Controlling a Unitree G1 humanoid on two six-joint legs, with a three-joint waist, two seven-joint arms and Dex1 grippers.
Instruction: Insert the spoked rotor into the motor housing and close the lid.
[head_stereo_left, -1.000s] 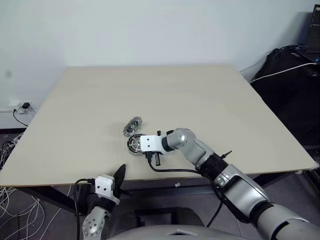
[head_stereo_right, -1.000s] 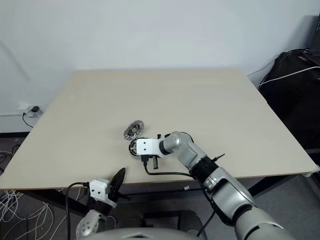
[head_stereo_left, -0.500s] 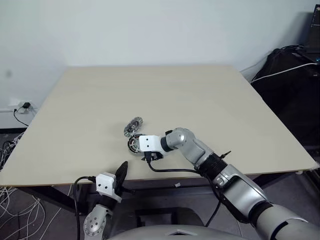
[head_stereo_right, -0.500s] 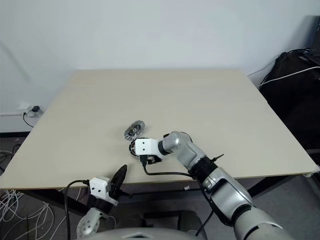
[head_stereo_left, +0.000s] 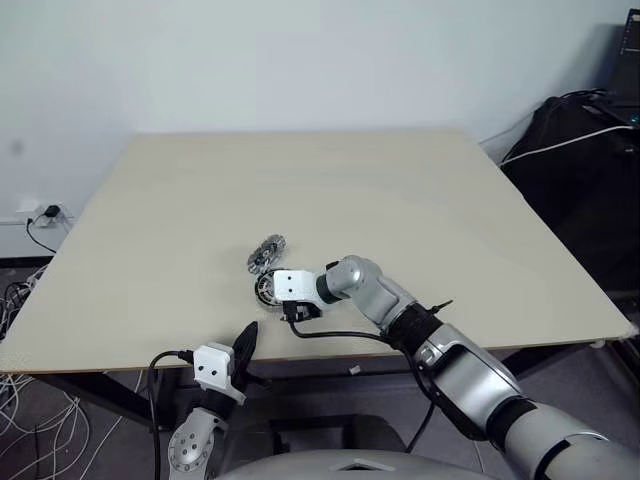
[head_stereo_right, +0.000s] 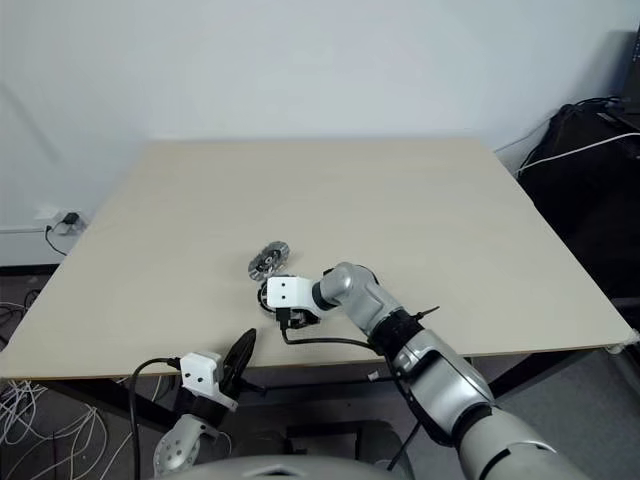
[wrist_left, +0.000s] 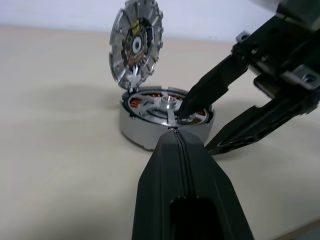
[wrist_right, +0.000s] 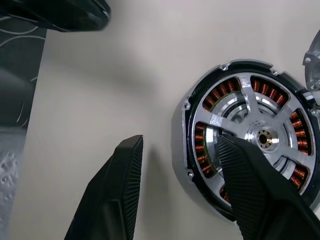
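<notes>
Spoked rotor (wrist_right: 252, 132) already sits inside the motor housing (wrist_left: 150, 132), near the table (head_stereo_left: 420, 200) front edge; lid (wrist_left: 136, 44) stands hinged open at the housing's 12 o'clock, so closing is what's left. Right gripper (wrist_right: 182, 170) is roughly half open, holding nothing: one finger rests on the rotor face, the other outside the housing wall, probably seating the rotor. Left gripper (wrist_left: 176, 150) is fully shut, empty, parked at the housing's 6 o'clock, likely clear of the work.

A lab: bare worktable (head_stereo_left: 400, 190), loose floor cables (head_stereo_left: 25, 395), plain wall.
</notes>
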